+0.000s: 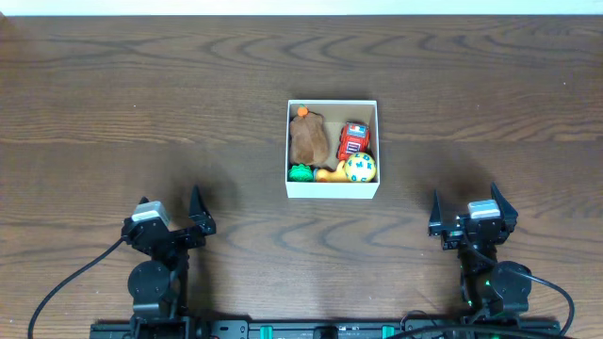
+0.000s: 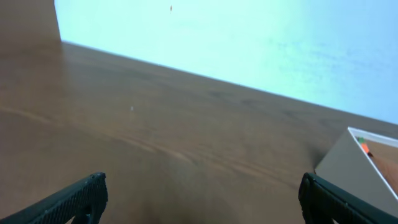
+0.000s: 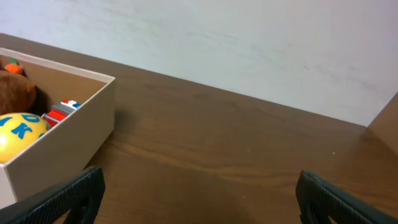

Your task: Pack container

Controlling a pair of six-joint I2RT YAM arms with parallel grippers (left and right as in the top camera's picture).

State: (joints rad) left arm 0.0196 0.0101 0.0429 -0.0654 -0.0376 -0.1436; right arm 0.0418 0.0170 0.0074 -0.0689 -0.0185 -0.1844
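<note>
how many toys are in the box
5: brown plush upper left, red truck upper right, green toy, orange toy, yellow ball along the near wall. Others may be hidden.

One container (image 1: 332,191), five toys (image 1: 360,168).

On the table (image 1: 113,94), the container (image 1: 332,189) lies ahead, between left gripper (image 1: 170,199) and right gripper (image 1: 464,194).

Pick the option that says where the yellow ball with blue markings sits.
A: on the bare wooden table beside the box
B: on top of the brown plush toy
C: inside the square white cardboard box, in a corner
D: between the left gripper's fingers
C: the yellow ball lies inside the square white cardboard box, in its near right corner, just below the red toy car.
</note>
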